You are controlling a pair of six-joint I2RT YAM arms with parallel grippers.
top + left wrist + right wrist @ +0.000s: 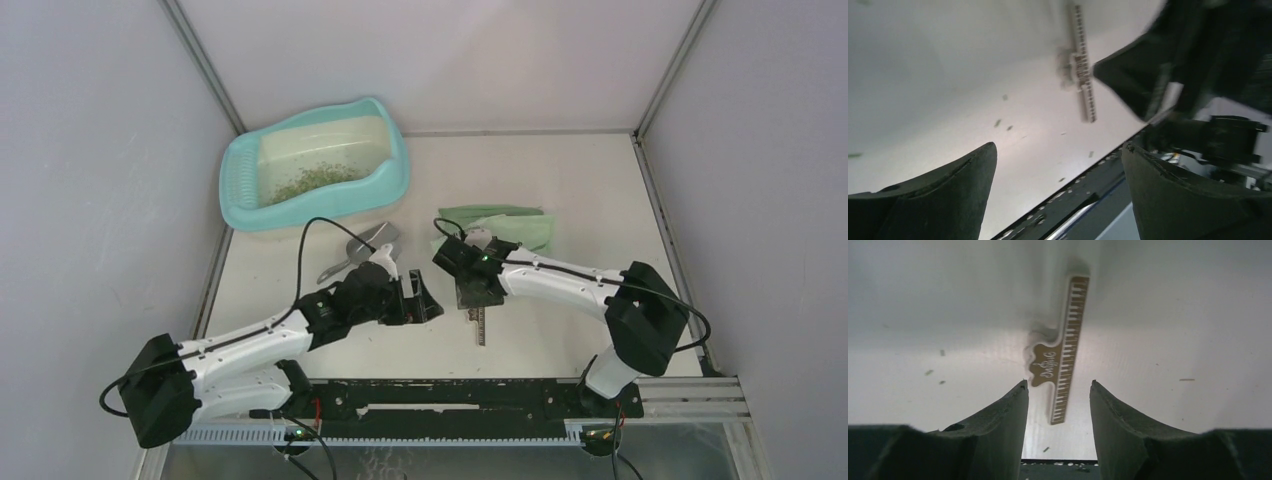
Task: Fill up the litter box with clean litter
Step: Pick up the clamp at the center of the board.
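The light turquoise litter box (392, 178) stands at the back left of the table, with a thin patch of green-beige litter (315, 181) on its pale floor. My left gripper (424, 303) (1059, 146) hovers low over the table's middle, well in front of the box, open and holding nothing. My right gripper (479, 294) (1058, 385) is close beside it to the right, also open and empty. It hangs just above a brown bag clip (1063, 365) (481, 326) printed with piano keys, which lies flat on the table.
A grey metal scoop (358, 251) lies between the litter box and my left arm. The flat green bag (502, 226) rests behind my right gripper. A few stray granules (997, 122) (929, 372) dot the table. Grey walls close in both sides.
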